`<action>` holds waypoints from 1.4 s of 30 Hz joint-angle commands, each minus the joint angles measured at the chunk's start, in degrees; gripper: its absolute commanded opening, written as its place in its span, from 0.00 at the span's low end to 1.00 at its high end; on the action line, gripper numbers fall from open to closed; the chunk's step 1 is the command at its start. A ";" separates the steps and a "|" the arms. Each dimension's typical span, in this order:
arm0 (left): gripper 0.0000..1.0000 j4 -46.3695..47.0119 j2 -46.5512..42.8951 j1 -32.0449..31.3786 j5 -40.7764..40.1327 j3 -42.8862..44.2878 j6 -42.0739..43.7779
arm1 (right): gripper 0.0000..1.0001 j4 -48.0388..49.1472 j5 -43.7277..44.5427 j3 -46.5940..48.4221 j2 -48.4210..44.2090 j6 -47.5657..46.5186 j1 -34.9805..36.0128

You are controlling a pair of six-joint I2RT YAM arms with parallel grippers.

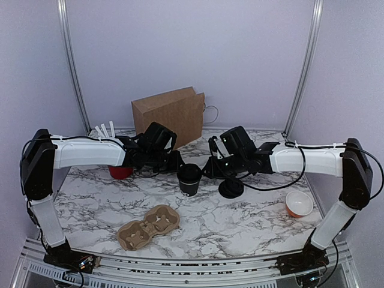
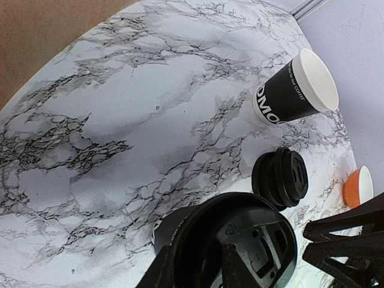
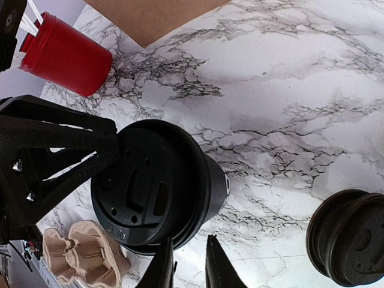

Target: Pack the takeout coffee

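We see a lab test booth: plain lilac walls (image 1: pixel 180 48) with metal rails (image 1: pixel 72 66) at ten and two o'clock enclose a marble-print table (image 1: pixel 240 222).

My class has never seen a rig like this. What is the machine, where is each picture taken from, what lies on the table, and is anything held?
The machine is two robot arms bolted at the near edge of a marble-patterned table. The wide picture comes from a fixed camera above and behind them. The close-ups come from a camera on each wrist. On the table are a small black paper cup with a black plastic lid, a stack of two spare black round lids, a red cup of white sticks, a brown paper bag, a cardboard cup carrier, a small orange bowl and an open black paper cup. The left gripper and right gripper hover at the lidded cup. The right's fingers are nearly together, gripping nothing; the left's grip is unclear.
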 commanded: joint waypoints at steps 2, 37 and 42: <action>0.27 -5.92 2.26 -0.66 1.35 0.01 0.76 | 0.19 0.38 0.86 1.98 -0.67 0.23 0.95; 0.27 -6.16 2.88 -0.92 1.35 0.94 0.94 | 0.11 3.13 3.98 2.49 -4.78 -1.08 1.74; 0.27 -6.23 2.83 -0.92 1.38 1.12 1.03 | 0.04 7.44 -2.15 1.80 -3.53 0.12 1.36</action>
